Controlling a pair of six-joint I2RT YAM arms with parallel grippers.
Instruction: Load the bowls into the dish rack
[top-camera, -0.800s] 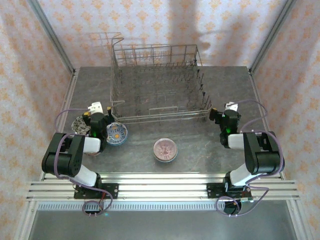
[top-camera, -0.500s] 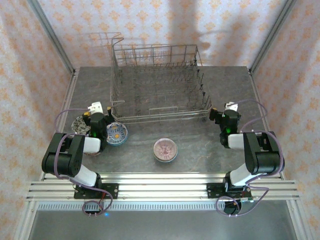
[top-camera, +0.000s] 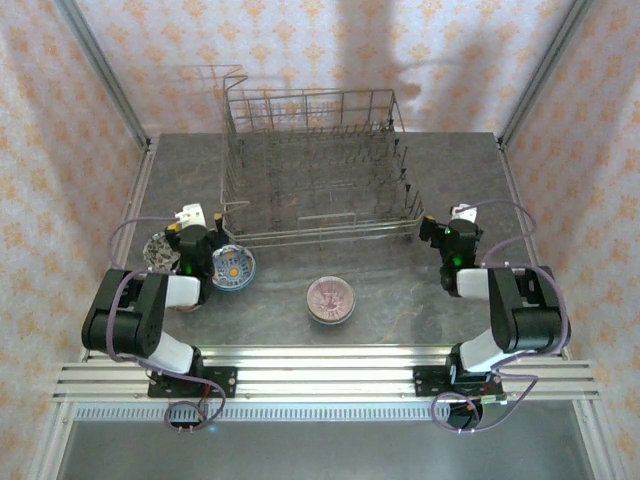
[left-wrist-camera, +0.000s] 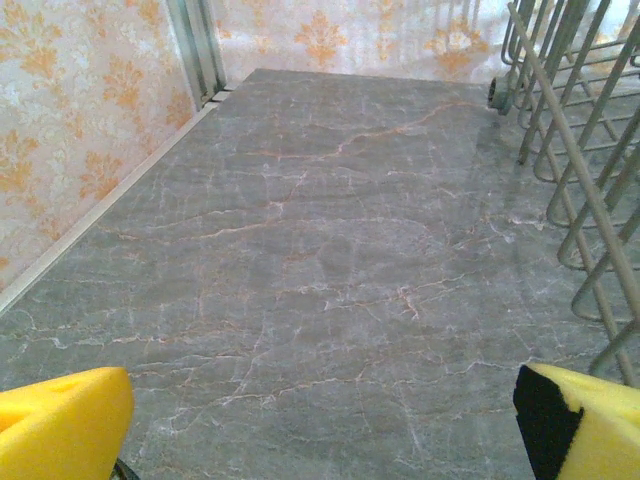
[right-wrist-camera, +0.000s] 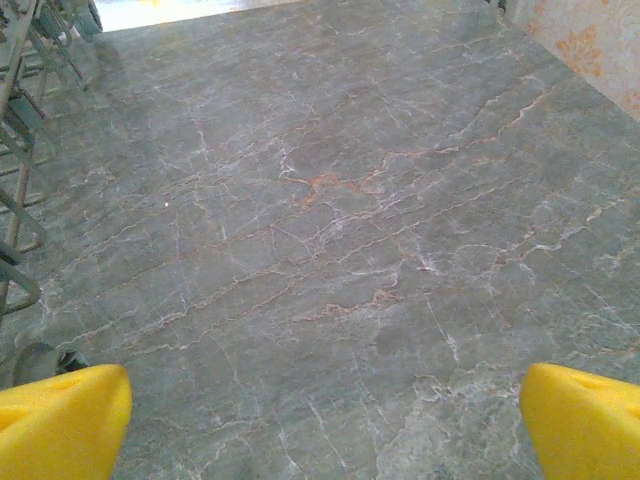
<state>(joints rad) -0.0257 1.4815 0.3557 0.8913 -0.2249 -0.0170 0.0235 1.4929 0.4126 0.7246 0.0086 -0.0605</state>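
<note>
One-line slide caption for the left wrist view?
Open left gripper poised low over the grey marble table, with the dish rack wires along the right edge.

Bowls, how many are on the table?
3. A pink bowl sits near the table's front middle. A blue-white bowl lies just right of the left gripper, and a dark speckled bowl just left of it. The left arm may hide more.

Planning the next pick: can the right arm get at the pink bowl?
Probably yes. The pink bowl sits alone on the table, with nothing between it and the open right gripper, which faces the far side and would need to turn back.
</note>
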